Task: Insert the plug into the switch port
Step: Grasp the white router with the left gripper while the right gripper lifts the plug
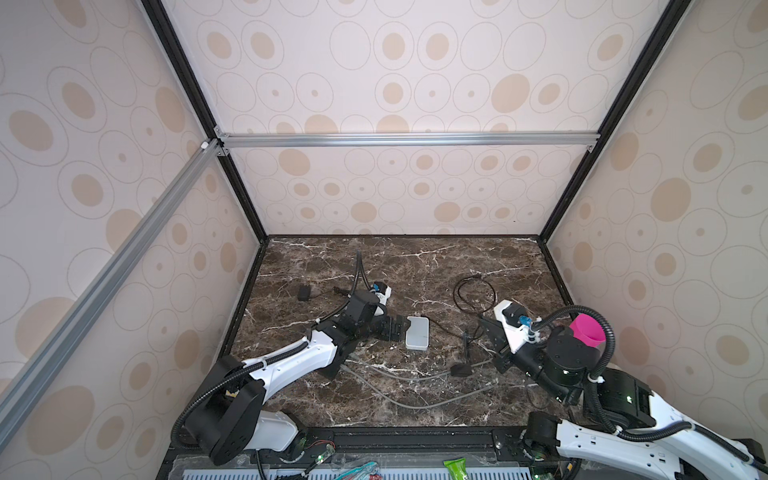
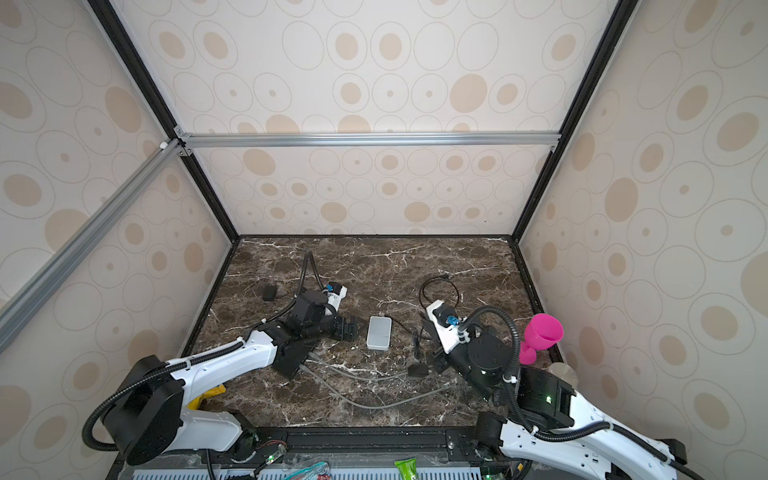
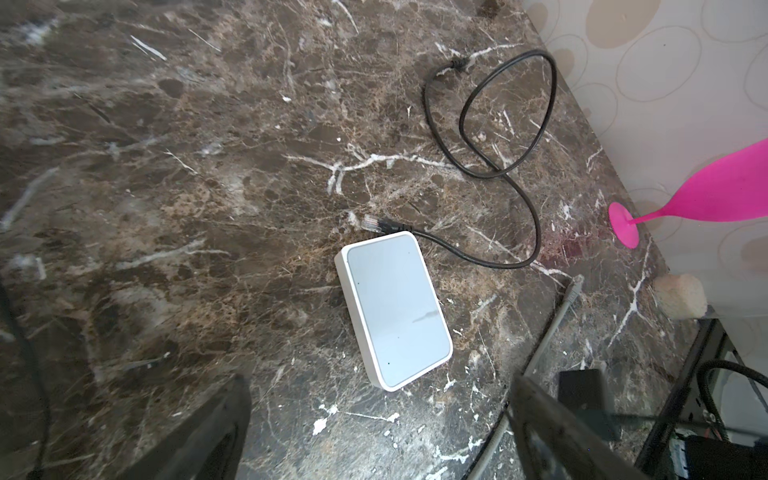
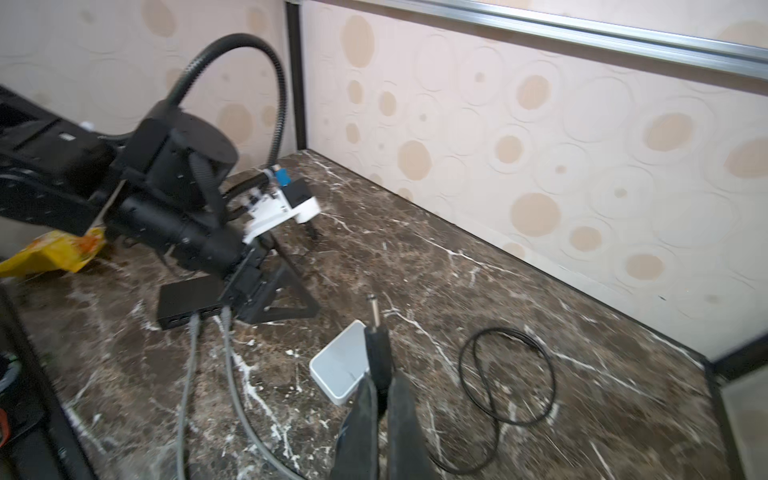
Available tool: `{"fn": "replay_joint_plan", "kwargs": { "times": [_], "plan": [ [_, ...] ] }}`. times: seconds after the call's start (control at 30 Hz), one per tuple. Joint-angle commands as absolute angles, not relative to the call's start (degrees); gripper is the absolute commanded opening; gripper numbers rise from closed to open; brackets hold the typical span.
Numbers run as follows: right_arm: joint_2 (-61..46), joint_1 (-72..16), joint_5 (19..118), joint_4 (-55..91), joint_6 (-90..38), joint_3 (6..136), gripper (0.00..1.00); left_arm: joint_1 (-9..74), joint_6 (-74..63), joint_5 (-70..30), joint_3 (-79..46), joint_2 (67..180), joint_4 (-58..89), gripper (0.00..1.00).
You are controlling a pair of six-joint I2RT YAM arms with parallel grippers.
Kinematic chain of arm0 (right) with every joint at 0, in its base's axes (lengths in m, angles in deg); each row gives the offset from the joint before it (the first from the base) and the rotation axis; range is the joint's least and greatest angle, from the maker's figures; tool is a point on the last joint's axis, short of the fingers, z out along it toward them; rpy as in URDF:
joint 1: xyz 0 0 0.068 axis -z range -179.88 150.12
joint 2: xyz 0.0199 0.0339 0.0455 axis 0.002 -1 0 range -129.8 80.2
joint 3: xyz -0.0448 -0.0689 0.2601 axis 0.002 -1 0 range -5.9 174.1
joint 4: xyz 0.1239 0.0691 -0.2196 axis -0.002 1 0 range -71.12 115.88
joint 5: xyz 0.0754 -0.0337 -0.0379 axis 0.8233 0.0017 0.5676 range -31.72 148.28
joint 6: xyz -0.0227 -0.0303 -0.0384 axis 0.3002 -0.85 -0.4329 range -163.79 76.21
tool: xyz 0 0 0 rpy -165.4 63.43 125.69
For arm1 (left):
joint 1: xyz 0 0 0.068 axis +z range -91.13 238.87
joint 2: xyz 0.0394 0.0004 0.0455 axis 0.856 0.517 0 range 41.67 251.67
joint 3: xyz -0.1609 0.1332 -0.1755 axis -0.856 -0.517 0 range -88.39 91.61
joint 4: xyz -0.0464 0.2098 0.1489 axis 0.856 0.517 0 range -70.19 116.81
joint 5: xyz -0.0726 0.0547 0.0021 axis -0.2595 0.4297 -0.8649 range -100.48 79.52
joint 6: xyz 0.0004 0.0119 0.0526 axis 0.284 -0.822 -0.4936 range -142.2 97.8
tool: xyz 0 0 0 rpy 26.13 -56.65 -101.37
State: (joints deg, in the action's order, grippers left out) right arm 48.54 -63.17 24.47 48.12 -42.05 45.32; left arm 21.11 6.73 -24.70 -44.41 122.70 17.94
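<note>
At the bottom centre of the right wrist view, the right gripper (image 4: 380, 399) is closed tight on the black body of the plug (image 4: 376, 340). The plug's metal tip juts past the fingertips, pointing up the frame with a slight lean to the left. Just beyond it, at lower centre and partly hidden by the plug, the white switch (image 4: 336, 368) lies flat on the marble table (image 4: 519, 299).

In both top views the switch (image 1: 417, 332) sits mid-frame with its long axis running up the picture — the plug-holding gripper stands to its right, near but clearly apart. The left gripper (image 1: 397, 328) is the nearer one: its jaws are spread wide and hold nothing, just beside the switch's left long edge. In the left wrist view its fingers (image 3: 216, 424) frame the bottom of the picture, with the switch (image 3: 395, 309) at centre beyond them.

No port shows on any visible face, so I cannot tell which edge the plug must meet. The tip will probably need turning toward a side face — likely while the left gripper steadies the box.
</note>
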Motion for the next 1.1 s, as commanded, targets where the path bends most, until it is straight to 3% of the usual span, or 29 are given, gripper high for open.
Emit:
{"fn": "replay_joint_plan", "kwargs": {
  "times": [0.0, 0.07, 0.13, 0.5, 0.67, 1.07],
  "plan": [
    [51.4, -62.9, 13.3, 52.0, -40.1, 46.9, 0.0, 21.0, 4.6, -28.5, -39.4, 129.8, 20.5, 0.89],
    [52.3, -63.0, 11.6, 52.0, -41.7, 46.7, 0.0, 20.0, 3.3, -25.9, -35.6, 134.3, 24.9, 0.9],
    [52.3, -63.0, 10.1, 52.7, -42.8, 46.9, 0.0, 18.7, 2.7, -22.7, -32.1, 137.9, 28.0, 0.98],
    [54.2, -62.9, 11.0, 52.0, -42.7, 42.7, 0.0, 9.9, -0.2, -4.0, -8.1, 157.0, 48.9, 0.98],
    [54.3, -62.9, 11.3, 52.5, -41.5, 41.7, 0.0, 9.0, 0.6, 1.1, -6.4, 159.5, 52.7, 0.97],
    [51.6, -62.9, 13.2, 51.3, -41.2, 40.2, 0.0, 9.5, -9.1, -6.2, -13.0, 151.2, 49.2, 0.64]
  ]
}}
